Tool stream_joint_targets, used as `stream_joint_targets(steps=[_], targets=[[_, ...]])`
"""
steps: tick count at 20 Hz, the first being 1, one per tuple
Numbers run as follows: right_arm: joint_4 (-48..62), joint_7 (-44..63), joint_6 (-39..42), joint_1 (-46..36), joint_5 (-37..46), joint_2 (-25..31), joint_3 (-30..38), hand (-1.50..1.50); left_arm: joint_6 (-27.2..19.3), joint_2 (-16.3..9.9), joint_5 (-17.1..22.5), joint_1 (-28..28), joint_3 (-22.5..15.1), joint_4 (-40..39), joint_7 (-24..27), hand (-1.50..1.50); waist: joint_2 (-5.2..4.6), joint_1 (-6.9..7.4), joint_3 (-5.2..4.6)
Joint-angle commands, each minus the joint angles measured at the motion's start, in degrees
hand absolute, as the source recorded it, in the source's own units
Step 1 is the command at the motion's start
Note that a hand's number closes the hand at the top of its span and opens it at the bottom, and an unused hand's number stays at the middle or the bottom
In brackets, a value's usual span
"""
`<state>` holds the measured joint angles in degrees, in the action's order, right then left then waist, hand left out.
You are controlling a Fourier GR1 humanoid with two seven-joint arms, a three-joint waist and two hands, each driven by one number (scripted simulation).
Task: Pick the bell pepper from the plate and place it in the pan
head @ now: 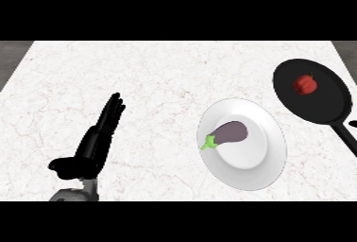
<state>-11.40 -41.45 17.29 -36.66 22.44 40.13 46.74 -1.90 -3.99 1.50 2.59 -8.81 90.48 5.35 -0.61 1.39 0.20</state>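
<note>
Head view is showing the red bell pepper (306, 84) lying in the black pan (311, 94), while an eggplant (228, 134) is sitting on the white plate (243, 144). The left hand (96, 142) is resting at the table's (140, 85) lower left, fingers straight and together.

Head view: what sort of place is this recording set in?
Probably a kitchen counter: a white marbled countertop carrying a black frying pan with a red bell pepper inside, and a white plate holding an eggplant.
</note>
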Motion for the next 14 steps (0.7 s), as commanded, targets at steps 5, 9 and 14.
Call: stream_joint_targets(steps=[5, 9, 14], targets=[[-1.36, -5.63, 2.55, 5.67, -0.74, 0.34, -3.18, -1.5, 1.07, -0.43, 0.63, 3.66, 2.23, -1.14, -2.09, 0.0, 0.17, -0.47, -0.06], [-3.11, -6.61, 2.55, 7.73, -1.68, -0.08, -5.29, -1.5, -0.16, 1.75, -1.4, -1.86, -0.8, 0.28, 0.85, 0.0, 0.37, -0.66, -0.11], [-4.71, -3.12, 0.87, 6.27, -3.44, -0.24, -7.31, -1.5, 2.85, -0.49, 0.85, -0.6, 2.42, 0.01, -0.14, 0.0, 0.44, -0.75, -0.14]])
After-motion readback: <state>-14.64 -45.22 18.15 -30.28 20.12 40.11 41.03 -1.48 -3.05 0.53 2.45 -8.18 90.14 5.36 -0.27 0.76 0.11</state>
